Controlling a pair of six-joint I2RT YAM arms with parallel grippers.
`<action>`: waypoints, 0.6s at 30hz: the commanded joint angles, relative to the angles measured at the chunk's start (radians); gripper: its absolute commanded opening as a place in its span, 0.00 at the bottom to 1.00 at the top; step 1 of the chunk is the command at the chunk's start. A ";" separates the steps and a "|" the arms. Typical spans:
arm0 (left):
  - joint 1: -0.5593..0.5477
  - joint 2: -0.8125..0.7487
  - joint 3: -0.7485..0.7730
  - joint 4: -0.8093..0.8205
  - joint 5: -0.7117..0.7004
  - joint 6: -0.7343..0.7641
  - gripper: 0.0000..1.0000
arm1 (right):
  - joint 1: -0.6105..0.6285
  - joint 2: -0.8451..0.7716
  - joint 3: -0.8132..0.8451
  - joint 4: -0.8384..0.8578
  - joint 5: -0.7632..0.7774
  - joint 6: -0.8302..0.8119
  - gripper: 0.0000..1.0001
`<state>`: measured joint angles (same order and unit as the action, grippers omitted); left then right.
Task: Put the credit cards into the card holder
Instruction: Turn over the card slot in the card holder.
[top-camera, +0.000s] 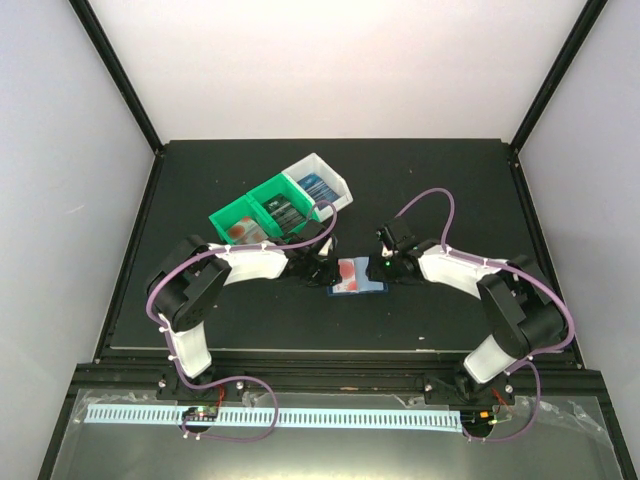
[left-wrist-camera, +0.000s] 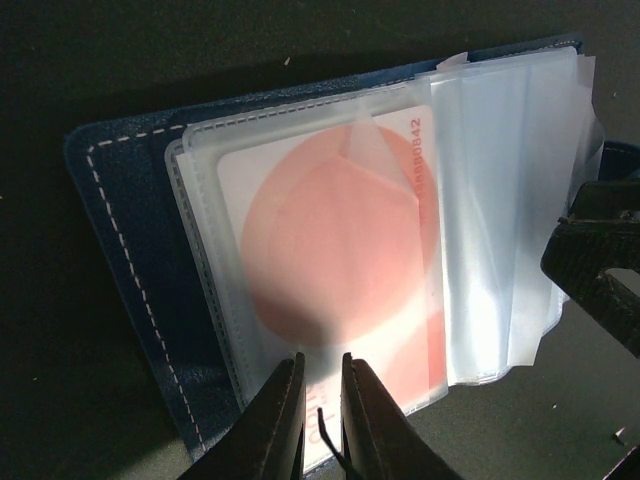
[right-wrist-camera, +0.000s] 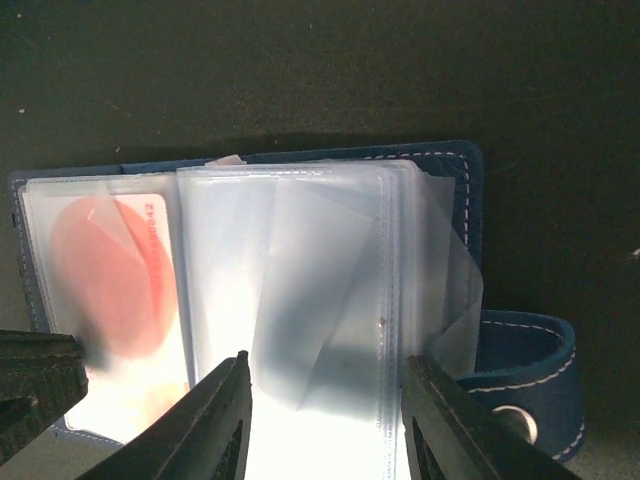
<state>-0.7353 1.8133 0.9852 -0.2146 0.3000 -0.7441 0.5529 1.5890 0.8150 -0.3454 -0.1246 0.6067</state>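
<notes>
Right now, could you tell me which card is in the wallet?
The red-and-white card, slid under a clear sleeve of the open wallet; the other cards lie in the bins behind it.

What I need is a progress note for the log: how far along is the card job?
Done: the card holder lies open, with one red-and-white card mostly inside a clear sleeve. In hand: nothing; the left gripper is slightly open over that card while the right gripper straddles the other sleeves with open jaws. Left: at least three cards sit in the green bin and the white bin.
</notes>
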 joint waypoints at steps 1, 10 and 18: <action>-0.006 0.012 0.010 -0.034 -0.025 -0.003 0.13 | -0.002 0.030 0.025 -0.011 0.013 -0.014 0.44; -0.007 0.015 0.012 -0.035 -0.022 -0.002 0.13 | -0.002 0.022 0.016 0.038 -0.084 -0.013 0.31; -0.006 0.014 0.010 -0.033 -0.021 -0.002 0.13 | -0.002 -0.033 -0.005 0.126 -0.248 -0.026 0.32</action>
<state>-0.7353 1.8133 0.9852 -0.2146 0.3004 -0.7441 0.5518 1.6039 0.8223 -0.3012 -0.2527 0.5991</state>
